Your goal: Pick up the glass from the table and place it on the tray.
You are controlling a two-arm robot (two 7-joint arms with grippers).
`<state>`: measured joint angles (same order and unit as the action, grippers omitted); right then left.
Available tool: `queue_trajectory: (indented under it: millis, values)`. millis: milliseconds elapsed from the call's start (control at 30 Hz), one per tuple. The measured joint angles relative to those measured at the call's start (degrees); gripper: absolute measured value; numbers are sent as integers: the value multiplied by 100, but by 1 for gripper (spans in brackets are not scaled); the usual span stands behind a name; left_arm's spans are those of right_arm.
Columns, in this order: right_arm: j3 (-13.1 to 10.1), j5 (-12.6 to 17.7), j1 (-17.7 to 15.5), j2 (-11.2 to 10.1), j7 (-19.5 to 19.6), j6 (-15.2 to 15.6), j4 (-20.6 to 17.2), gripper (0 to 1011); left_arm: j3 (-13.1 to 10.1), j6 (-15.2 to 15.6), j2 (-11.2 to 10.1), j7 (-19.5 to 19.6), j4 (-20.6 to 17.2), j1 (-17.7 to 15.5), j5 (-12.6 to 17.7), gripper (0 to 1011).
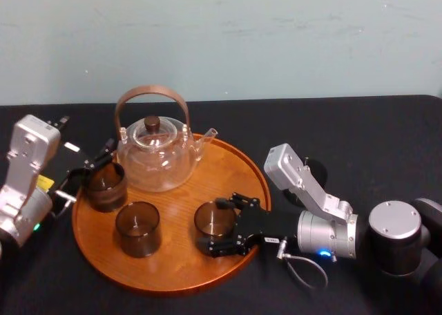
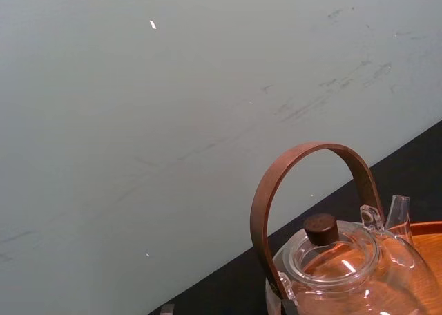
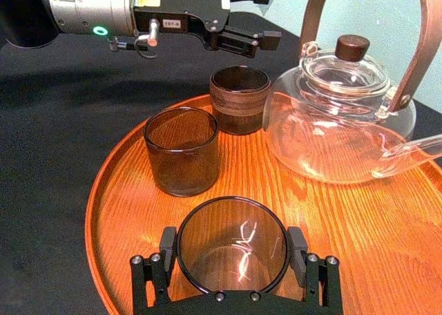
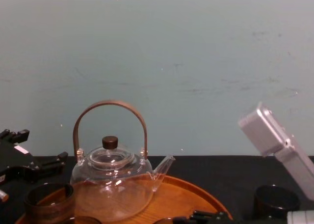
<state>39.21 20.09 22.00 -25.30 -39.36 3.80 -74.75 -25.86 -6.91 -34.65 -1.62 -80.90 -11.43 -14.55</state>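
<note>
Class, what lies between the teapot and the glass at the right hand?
Only bare tray wood lies between teapot and glass by the right hand, clearest in the head view.

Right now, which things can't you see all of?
- Head view: right arm covers most of a dark cup on the black matte table.
- Chest view: bottom edge cuts off the round orange-brown wooden tray.
- Left wrist view: bottom edge cuts off the clear glass teapot.
- Right wrist view: right gripper hides the smoky brown glass's near side.

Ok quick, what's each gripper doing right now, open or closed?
Left gripper: open, holding nothing, beside the teapot.
Right gripper: open around the glass, which stands on the tray.
</note>
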Motion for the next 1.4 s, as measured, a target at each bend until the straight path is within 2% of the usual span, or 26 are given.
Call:
queue_trajectory:
  millis: [200,533,1167,1400]
  values:
    - [-79,114,-66,-105,-90,-7,-111,1002,0,0,0,0,0,0,0,1001]
    - [-262,294,-353,-472,-81,12,-489,1002,0,0,0,0,0,0,0,1001]
    - [-847,737,-1100,-1427,-39,-110,-1402,1002,0,0,0,0,0,0,0,1001]
    - [-1081,822,-1247,-1512,223,-85,-1444,1002,0,0,0,0,0,0,0,1001]
